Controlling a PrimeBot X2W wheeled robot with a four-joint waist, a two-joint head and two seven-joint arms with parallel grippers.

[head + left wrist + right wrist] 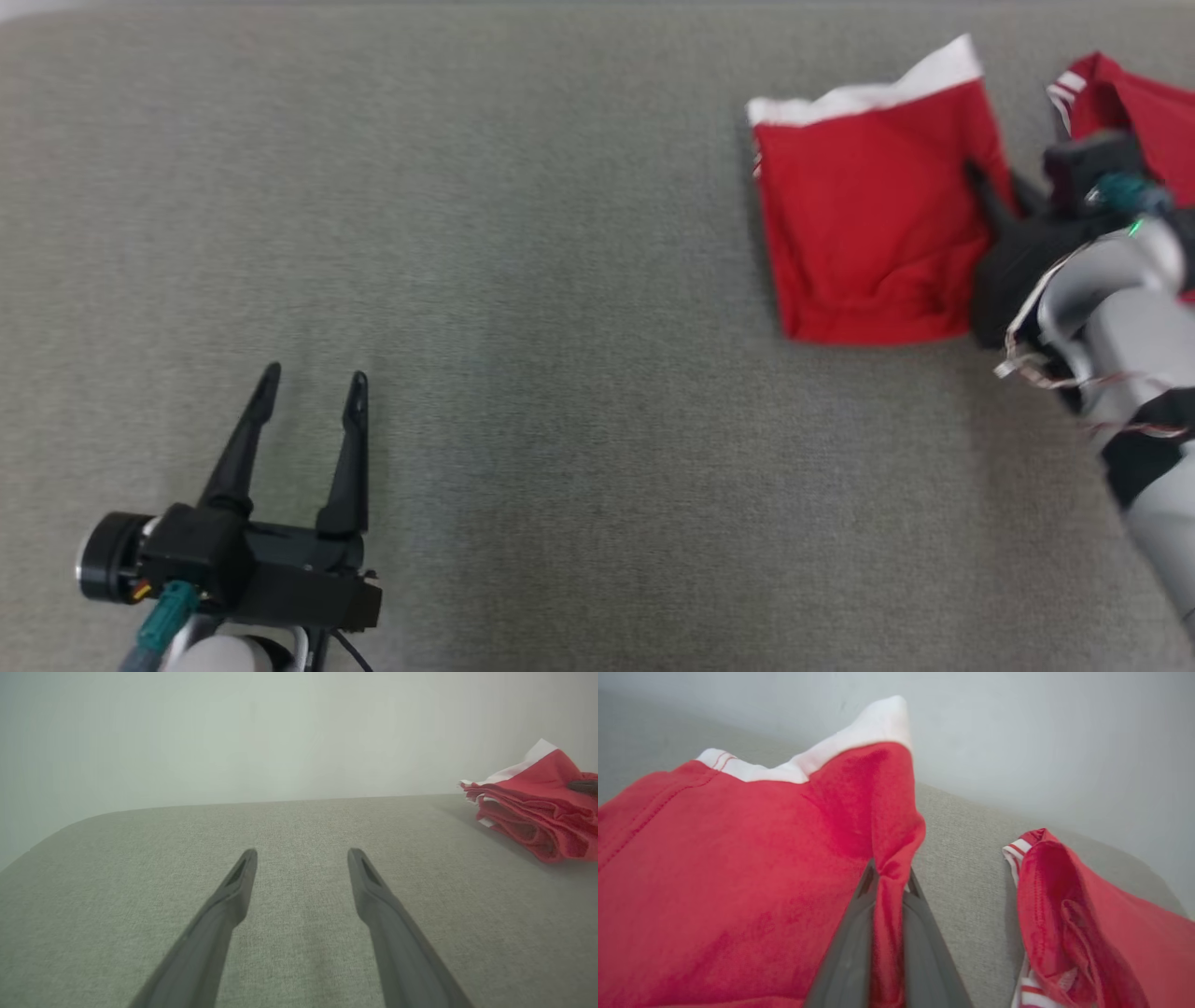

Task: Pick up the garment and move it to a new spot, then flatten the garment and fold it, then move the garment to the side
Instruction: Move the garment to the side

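Currently, entries run from the grip outward.

**Right gripper** [889, 875]: closed. Its two dark fingers [847, 956] pinch a thin upright pleat of red cloth. In the head view it sits at the cloth's right edge, fingers pointing far and left.

**Garment** [738, 858]: red, with a white band [803, 765] along its far edge. It is folded into a compact, roughly square packet at the far right of the grey surface [560, 280]. The hold is on the right side edge, about midway along it, so the whole packet lies left of the fingers. The left wrist view shows several stacked layers at its edge.

**Second red piece** [1069, 905]: just right of the grip, with a striped white cuff. A strip of grey separates it from the packet. I cannot tell whether it is a separate garment or a loose part of the same one.

**Left gripper** [315, 373]: jaws wide, holding nothing, near left. The garment lies far and right of it, well apart.

**Judgement**: the fold looks done and the shift to the side remains. The right arm is much the nearer, and it has the hold. The packet would trail behind a pull to the right. Pinched at one edge only, the layers may slide open.
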